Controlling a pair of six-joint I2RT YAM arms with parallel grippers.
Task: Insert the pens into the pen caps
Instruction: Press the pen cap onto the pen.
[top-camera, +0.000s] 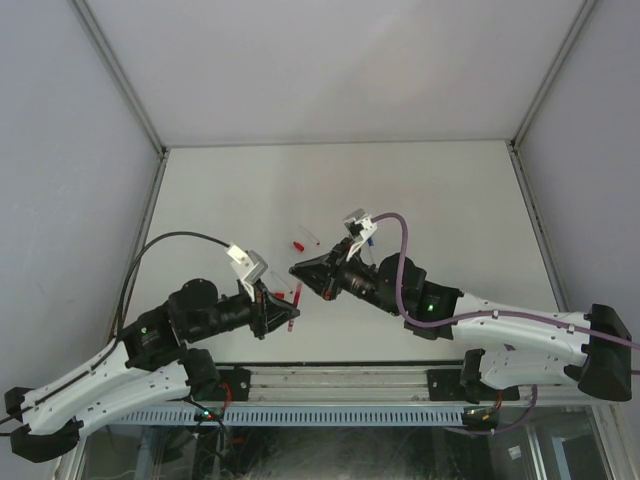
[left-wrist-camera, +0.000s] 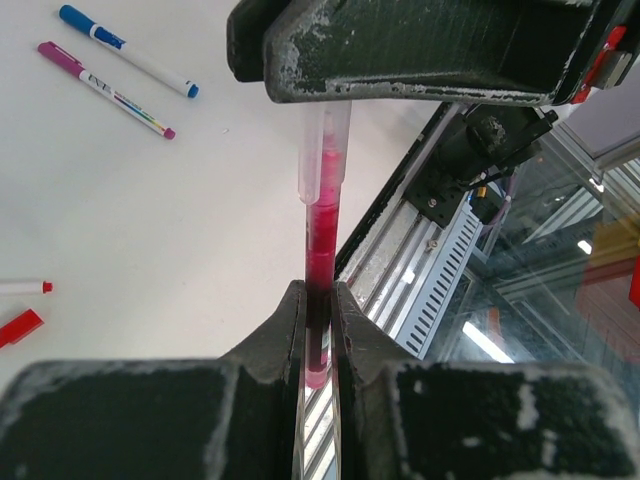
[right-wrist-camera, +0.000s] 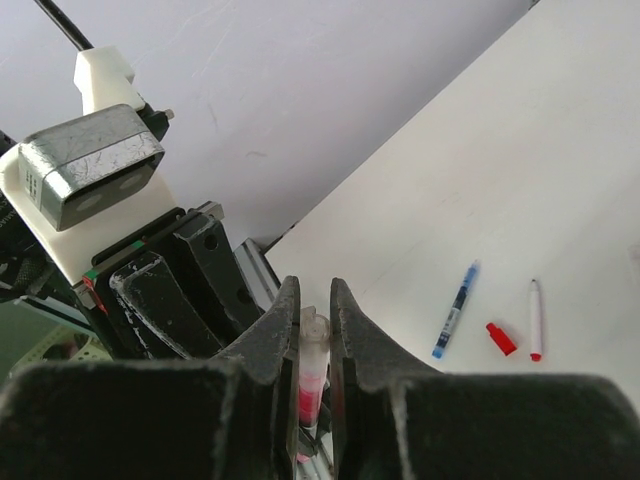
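My left claw (left-wrist-camera: 318, 296) clamps the red pen (left-wrist-camera: 322, 232); my right claw (right-wrist-camera: 312, 300) pinches its clear end. A blue pen (left-wrist-camera: 125, 48) and purple pen (left-wrist-camera: 105, 88) lie on the table (left-wrist-camera: 150, 220).

A slim red-inked marker pen (left-wrist-camera: 320, 245) is held aloft, seemingly seated in a translucent plastic cap (left-wrist-camera: 325, 150); a blue-ended white pen (left-wrist-camera: 128, 52) and a magenta-ended one (left-wrist-camera: 106, 90) are laid flat beyond.

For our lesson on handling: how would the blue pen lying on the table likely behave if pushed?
The blue pen looks thin and round, so it would probably roll. Its small, straight barrel suggests light and stiff.
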